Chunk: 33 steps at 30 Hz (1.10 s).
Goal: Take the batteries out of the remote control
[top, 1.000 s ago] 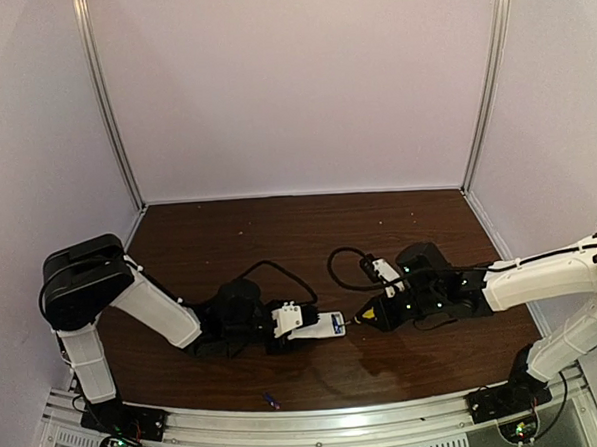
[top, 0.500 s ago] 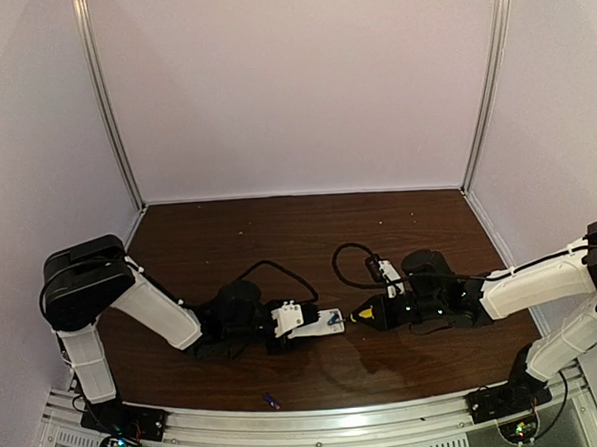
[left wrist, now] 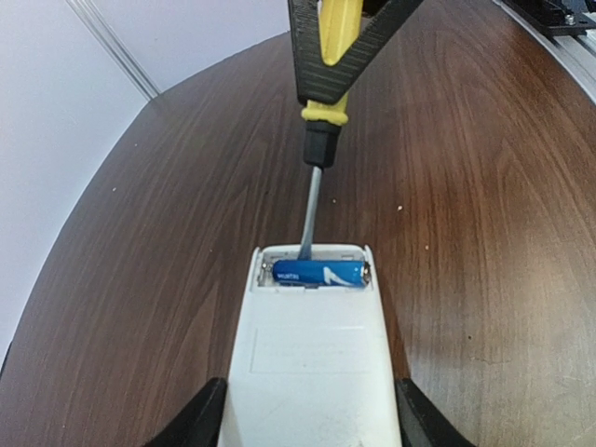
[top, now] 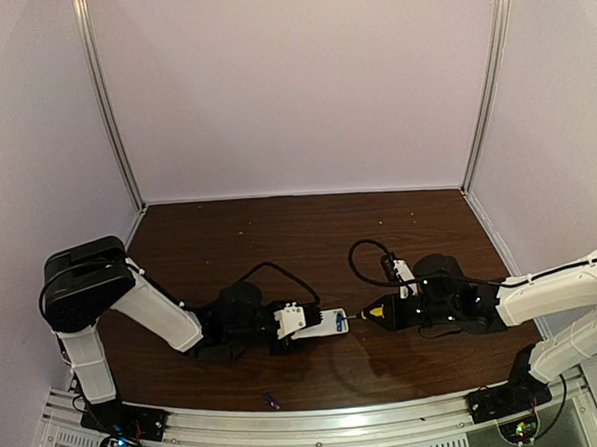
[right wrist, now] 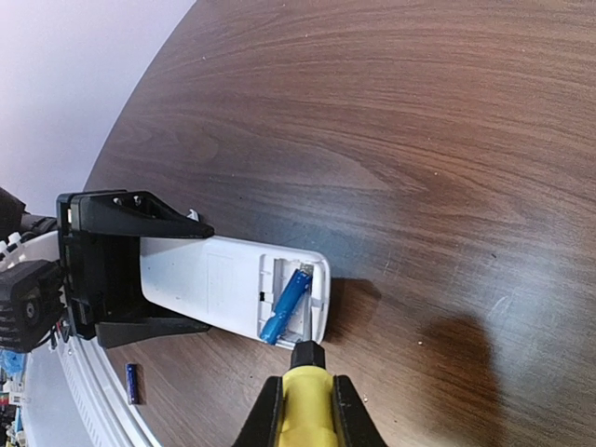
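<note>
The white remote control (top: 326, 325) is a little above the brown table, held at its sides by my left gripper (top: 296, 329), which is shut on it. Its open compartment faces right. One blue battery (left wrist: 317, 273) sits in the compartment and lies askew in the right wrist view (right wrist: 286, 304). My right gripper (top: 385, 312) is shut on the yellow-handled screwdriver (right wrist: 305, 410). The screwdriver's shaft (left wrist: 310, 212) reaches into the compartment's end behind the battery. A second blue battery (top: 272, 398) lies loose on the table near the front rail, and it also shows in the right wrist view (right wrist: 132, 383).
The metal front rail (top: 319, 423) runs along the near edge, just in front of the loose battery. Purple walls close off the back and sides. Black cables (top: 365, 255) loop above both wrists.
My right gripper has drawn back to the right with the screwdriver, its tip still at the compartment. The left gripper and the remote control have stayed put.
</note>
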Tool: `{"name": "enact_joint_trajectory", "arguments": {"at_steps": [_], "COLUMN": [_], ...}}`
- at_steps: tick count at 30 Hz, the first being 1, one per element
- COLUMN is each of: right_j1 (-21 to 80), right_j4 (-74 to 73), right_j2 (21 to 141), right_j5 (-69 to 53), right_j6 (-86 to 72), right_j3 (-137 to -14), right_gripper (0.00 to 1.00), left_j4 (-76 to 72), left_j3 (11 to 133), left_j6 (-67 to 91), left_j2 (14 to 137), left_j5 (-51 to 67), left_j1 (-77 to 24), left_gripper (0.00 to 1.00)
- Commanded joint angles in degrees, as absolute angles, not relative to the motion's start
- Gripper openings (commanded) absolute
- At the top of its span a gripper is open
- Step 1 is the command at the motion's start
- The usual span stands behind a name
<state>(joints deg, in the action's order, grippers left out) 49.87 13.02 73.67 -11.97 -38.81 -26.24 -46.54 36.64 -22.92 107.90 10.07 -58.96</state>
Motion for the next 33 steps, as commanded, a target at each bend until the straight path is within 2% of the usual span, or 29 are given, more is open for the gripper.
{"name": "enact_joint_trajectory", "arguments": {"at_steps": [1, 9, 18, 33], "right_j1": [49.7, 49.8, 50.4, 53.6], "right_j4": [11.0, 14.8, 20.1, 17.7], "right_j2": [72.8, 76.7, 76.0, 77.8], "right_j5": [-7.0, -9.8, -14.1, -13.5], "right_j6": [-39.7, -38.8, -37.8, -37.7], "right_j3": [-25.8, -26.8, -24.7, -25.6], "right_gripper": [0.00, 0.00, 0.00, 0.00], "left_j4": [-50.5, -51.1, -52.2, -54.7], "left_j3": [37.1, 37.5, 38.4, 38.1], "left_j6": [-23.5, -23.5, -23.7, -24.7], "left_j2": [107.9, 108.8, 110.2, 110.7], "left_j5": [11.5, 10.9, 8.7, 5.4], "left_j1": [-59.5, -60.0, -60.0, -59.5], "left_gripper": [0.00, 0.00, 0.00, 0.00]}}
